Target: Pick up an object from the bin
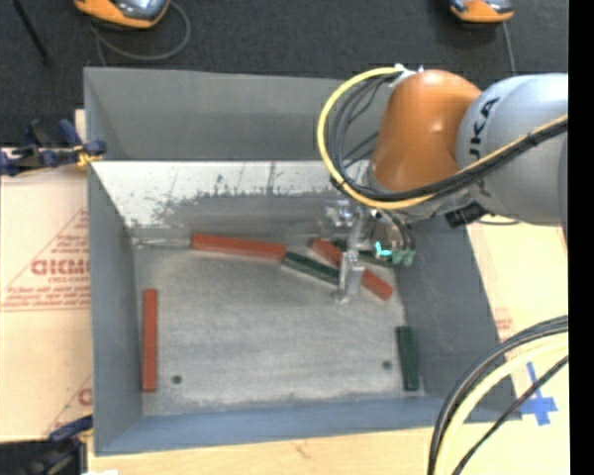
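Observation:
My gripper (347,285) hangs low in the bin's back right part, its metal fingers reaching down onto a small cluster of sticks. A dark green stick (310,267) lies slanted just left of the fingertips. A short red stick (374,285) pokes out to their right. A longer red stick (238,247) lies along the back of the floor, left of the cluster. Whether anything sits between the fingers is hidden by the fingers and the sticks crossing there.
Another red stick (149,338) lies upright along the left wall. A dark green stick (407,356) rests by the right wall near the front. The arm's orange cover and cables loom over the back right corner.

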Motion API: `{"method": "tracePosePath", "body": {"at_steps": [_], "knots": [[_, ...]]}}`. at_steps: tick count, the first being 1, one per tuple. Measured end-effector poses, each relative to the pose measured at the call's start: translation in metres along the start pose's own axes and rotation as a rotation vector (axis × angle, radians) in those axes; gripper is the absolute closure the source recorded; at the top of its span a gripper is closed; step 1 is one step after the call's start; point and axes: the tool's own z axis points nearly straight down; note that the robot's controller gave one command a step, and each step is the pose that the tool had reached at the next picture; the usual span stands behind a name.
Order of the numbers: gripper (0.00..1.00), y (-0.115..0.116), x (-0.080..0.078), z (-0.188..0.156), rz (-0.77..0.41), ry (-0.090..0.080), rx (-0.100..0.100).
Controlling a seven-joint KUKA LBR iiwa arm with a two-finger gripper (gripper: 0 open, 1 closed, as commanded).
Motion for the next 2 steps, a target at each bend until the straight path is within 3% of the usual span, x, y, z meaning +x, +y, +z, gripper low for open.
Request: {"method": "tracePosePath", "body": {"at_steps": [1, 2], "knots": [[0.0, 0.003, 0.004, 0.09, 0.165, -0.006, -0.001], [0.0, 0.024, 0.013, 0.056, 0.291, -0.011, -0.003]]}}
